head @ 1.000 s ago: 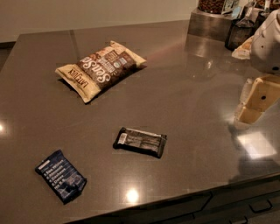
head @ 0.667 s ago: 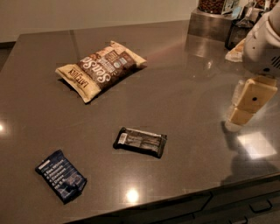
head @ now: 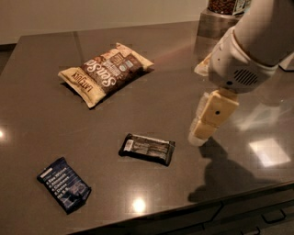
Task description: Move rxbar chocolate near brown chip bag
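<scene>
Black rxbar chocolate [head: 147, 148] lies flat near hand [head: 198, 136] — brown chip bag [head: 106, 72] well apart.

Dark glossy countertop [head: 41, 110] across frame; pale wall [head: 92, 13] along top; drawer fronts [head: 257, 215] lower right; bright glints [head: 139, 205] bottom centre, left edge. Gripper [head: 200, 135] right of centre, over countertop.

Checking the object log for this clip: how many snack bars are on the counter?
2. The rxbar chocolate lies midway on the counter, left of the gripper; the dark blue bar lies near its front-left edge. The arm may hide others.
</scene>
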Action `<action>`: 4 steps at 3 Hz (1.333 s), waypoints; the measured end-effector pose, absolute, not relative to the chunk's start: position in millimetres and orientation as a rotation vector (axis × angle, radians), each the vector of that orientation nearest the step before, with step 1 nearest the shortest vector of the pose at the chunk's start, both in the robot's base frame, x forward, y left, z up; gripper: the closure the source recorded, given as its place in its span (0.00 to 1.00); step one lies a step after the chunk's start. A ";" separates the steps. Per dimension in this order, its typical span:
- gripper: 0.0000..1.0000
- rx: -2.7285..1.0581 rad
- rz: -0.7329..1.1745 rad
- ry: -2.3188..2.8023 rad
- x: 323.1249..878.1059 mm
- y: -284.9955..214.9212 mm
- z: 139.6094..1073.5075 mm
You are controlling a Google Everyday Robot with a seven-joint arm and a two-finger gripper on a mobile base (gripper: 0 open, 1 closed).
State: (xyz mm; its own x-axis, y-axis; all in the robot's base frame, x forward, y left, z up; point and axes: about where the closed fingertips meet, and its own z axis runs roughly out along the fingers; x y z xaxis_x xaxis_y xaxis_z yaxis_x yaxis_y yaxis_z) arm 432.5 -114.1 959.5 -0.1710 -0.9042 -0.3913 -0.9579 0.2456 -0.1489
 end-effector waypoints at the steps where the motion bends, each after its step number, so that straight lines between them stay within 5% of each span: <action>1: 0.00 -1.697 0.275 2.092 431.7 -78.4 940.8; 4: 0.00 -1.768 0.373 2.083 414.3 -24.0 869.1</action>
State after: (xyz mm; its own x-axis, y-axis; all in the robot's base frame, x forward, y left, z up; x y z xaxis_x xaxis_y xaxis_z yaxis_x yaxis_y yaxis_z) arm 414.3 -24.0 869.1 -0.1349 -0.8826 -0.4503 -0.9841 0.1724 -0.0432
